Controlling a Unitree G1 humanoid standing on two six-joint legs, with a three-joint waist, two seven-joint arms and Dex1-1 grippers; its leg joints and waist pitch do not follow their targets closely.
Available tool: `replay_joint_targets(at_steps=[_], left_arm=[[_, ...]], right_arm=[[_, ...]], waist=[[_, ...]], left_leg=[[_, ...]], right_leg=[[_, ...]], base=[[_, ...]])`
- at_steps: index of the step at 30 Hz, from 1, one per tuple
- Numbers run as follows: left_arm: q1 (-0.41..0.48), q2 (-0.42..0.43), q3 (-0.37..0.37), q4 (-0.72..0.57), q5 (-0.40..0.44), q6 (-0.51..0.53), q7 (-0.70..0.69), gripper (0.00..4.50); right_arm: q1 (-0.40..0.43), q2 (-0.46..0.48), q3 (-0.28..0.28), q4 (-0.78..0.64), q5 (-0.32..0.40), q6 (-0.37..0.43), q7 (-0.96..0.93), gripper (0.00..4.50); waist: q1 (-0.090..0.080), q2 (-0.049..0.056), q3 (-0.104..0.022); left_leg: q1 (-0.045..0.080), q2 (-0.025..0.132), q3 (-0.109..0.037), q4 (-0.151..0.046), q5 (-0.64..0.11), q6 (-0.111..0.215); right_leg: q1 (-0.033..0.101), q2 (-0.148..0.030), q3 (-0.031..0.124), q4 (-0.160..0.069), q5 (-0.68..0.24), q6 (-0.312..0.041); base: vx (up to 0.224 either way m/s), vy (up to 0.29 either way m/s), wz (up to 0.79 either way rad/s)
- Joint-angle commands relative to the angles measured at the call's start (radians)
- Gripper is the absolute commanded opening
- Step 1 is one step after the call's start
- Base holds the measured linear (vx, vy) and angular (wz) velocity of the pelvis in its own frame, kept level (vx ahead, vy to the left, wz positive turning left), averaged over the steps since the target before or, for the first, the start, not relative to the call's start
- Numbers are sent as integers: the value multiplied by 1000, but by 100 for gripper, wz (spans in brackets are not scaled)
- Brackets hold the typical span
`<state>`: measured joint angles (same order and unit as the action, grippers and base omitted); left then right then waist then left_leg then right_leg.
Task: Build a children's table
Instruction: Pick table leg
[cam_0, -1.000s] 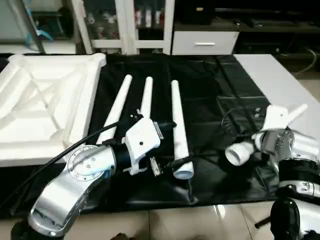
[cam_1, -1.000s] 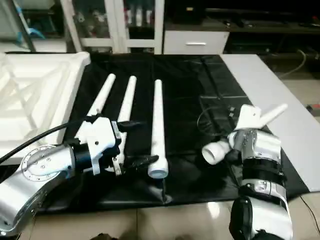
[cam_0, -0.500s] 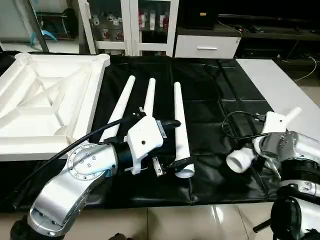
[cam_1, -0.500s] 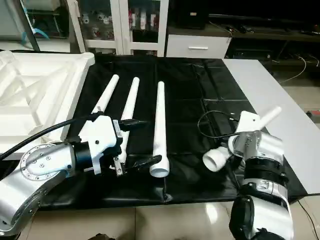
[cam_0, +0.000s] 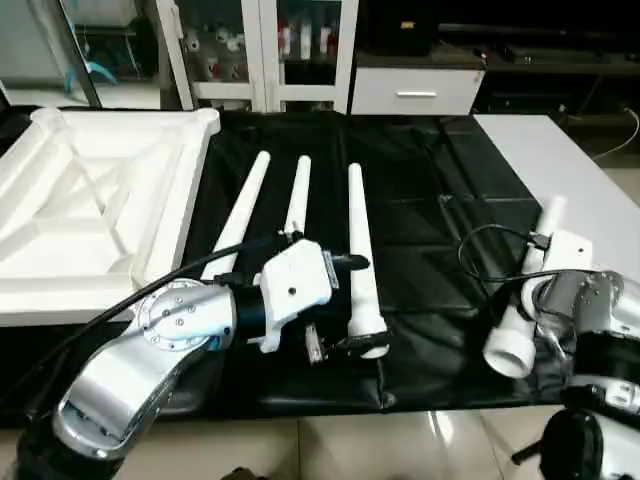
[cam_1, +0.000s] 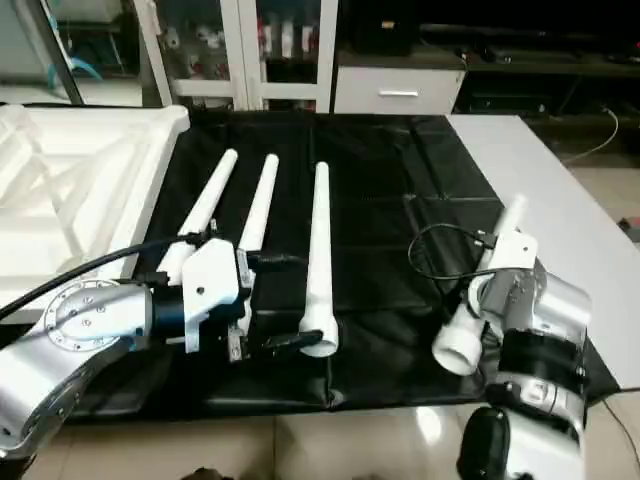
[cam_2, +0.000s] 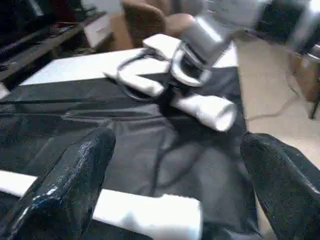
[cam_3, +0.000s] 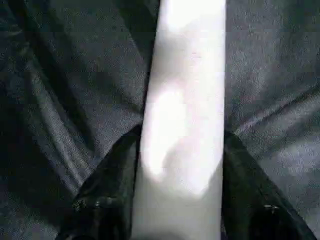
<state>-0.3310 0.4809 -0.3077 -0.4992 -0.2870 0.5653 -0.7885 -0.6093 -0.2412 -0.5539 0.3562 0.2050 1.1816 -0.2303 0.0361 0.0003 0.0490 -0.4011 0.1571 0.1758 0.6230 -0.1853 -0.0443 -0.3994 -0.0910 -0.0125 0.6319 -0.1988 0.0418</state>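
The white table top (cam_0: 100, 200) lies ribbed side up at the far left. Three white legs (cam_0: 240, 215) (cam_0: 297, 195) (cam_0: 358, 240) lie side by side on the black sheet (cam_0: 420, 190). My left gripper (cam_0: 345, 305) is open, its black fingers (cam_2: 65, 185) hovering well above the rightmost of these legs (cam_2: 150, 215). At the right, a fourth leg (cam_0: 525, 300) sits in my right gripper (cam_3: 180, 200), whose fingers (cam_3: 107, 200) press against both its sides; its thick end points toward me.
A bare white table surface (cam_0: 560, 160) lies right of the sheet. A black cable (cam_0: 480, 245) loops by my right wrist. A white drawer unit (cam_0: 415, 90) and glass cabinets stand behind. Tiled floor (cam_0: 400, 440) runs along the near edge.
My right gripper's fingers have closed in on the fourth leg, and that leg has swung from lying crosswise to pointing away from me. The left gripper stays open above the legs.
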Motion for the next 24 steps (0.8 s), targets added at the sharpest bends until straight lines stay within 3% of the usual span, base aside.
replay_joint_targets(at_steps=[1,2,4,6,9,10,14,15,18,19,21,22,23,24], left_arm=[[-18,-4,24,33,6,7,23,450],[-28,-5,32,52,21,10,40,450],[-45,-23,50,82,23,11,65,450],[-50,-32,61,96,21,4,77,450],[-60,-44,85,101,5,13,95,450],[-67,-54,96,104,-2,21,104,450],[-83,-88,123,107,-35,41,124,450],[-90,-116,140,111,-51,54,149,450],[-117,-186,182,133,-78,96,225,450],[-130,-211,199,146,-84,105,254,450],[-175,-294,257,189,-128,124,327,450],[-177,-297,259,190,-129,125,328,450],[-197,-326,278,207,-151,126,346,450],[-197,-326,278,207,-151,126,346,450]], right_arm=[[-1,13,-18,-25,15,27,-20,187],[-11,21,-22,-60,15,46,-28,184],[-22,18,-12,-92,10,57,-28,182],[-19,16,-4,-113,6,59,-29,180],[-6,17,-4,-184,3,84,-31,180],[-4,17,-9,-210,2,97,-32,180],[6,16,-21,-318,-4,139,-44,179],[15,11,-13,-363,-3,96,-37,179],[41,-12,43,-447,7,-51,33,179],[51,-27,82,-465,6,-113,76,179],[53,-63,209,-489,1,-229,197,179],[53,-64,213,-490,1,-232,201,179],[54,-69,263,-500,-9,-277,239,179],[54,-69,263,-500,-9,-277,239,179]], waist=[[-1,7,-61],[-3,-3,-61],[0,8,-64],[1,11,-65],[2,8,-67],[4,15,-67],[6,16,-67],[8,26,-65],[14,17,-65],[14,2,-64],[18,6,-61],[18,-5,-60],[16,-6,-60],[12,-2,-60]], left_leg=[[33,40,-12,-90,-254,-107],[32,40,-10,-90,-253,-104],[32,39,-12,-90,-223,-101],[32,39,-13,-89,-205,-103],[27,38,-12,-88,-166,-94],[29,38,-12,-86,-153,-92],[31,37,-12,-86,-154,-91],[30,36,-13,-87,-163,-95],[29,39,-11,-87,-177,-81],[27,40,-9,-87,-181,-74],[24,41,-12,-84,-200,-56],[20,42,-14,-85,-191,-42],[19,43,-14,-85,-182,-35],[17,42,-13,-84,-180,-32]], right_leg=[[26,-25,19,-73,-178,-166],[26,-24,19,-76,-184,-162],[26,-25,20,-73,-175,-152],[28,-24,19,-71,-148,-153],[33,-23,19,-67,-100,-156],[31,-21,19,-66,-74,-161],[33,-21,19,-66,-69,-166],[33,-21,19,-67,-78,-166],[36,-26,21,-73,-109,-164],[36,-26,21,-75,-123,-162],[39,-32,22,-82,-179,-160],[40,-36,22,-83,-202,-154],[39,-36,22,-84,-208,-152],[37,-33,21,-84,-212,-153]], base=[[0,0,0],[0,0,0],[0,0,0],[0,0,0],[0,0,0],[0,0,0],[0,0,0],[0,0,0],[0,0,0],[0,0,0],[0,0,0],[0,0,0],[0,0,0],[0,0,0]])
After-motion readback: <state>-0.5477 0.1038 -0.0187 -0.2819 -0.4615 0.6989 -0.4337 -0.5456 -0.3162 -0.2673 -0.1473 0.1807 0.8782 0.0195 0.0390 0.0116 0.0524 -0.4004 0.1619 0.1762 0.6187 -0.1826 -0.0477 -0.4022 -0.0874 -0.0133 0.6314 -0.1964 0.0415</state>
